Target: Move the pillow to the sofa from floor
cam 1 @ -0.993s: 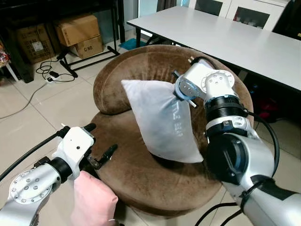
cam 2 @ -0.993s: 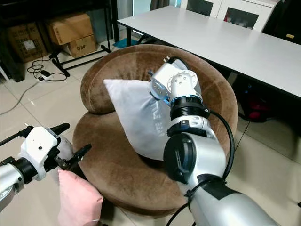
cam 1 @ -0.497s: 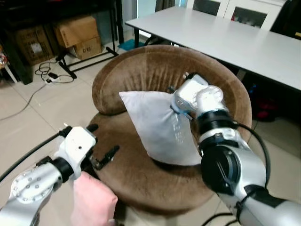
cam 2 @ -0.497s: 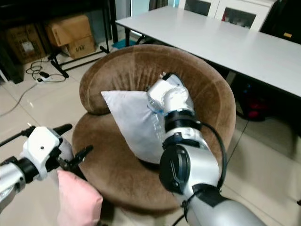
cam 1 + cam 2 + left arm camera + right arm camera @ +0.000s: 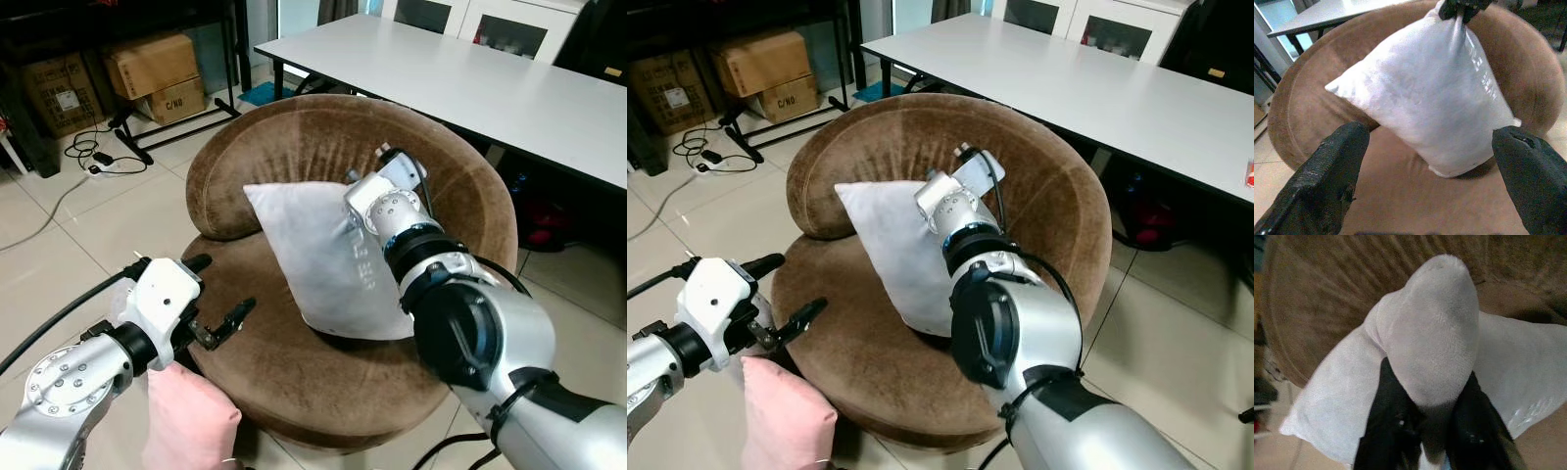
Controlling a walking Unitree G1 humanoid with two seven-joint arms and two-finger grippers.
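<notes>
The round brown sofa point(image 5: 294, 372) holds the white pillow point(image 5: 318, 250), standing tilted on its seat against the backrest at 12 o'clock. The right gripper point(image 5: 1422, 431) pinches the pillow's upper corner, a little lower than a second ago. At 8 o'clock the left gripper point(image 5: 211, 304) gapes wide above a pink cushion point(image 5: 191, 426).

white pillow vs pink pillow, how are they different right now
The white pillow stands tilted on the brown sofa; the pink pillow is low beside the sofa's front edge. The right gripper pinches the white pillow's top corner, while the left gripper is open above the pink one, holding nothing. More of the white pillow is in view. Both look soft, but the white one has lettering on it.
</notes>
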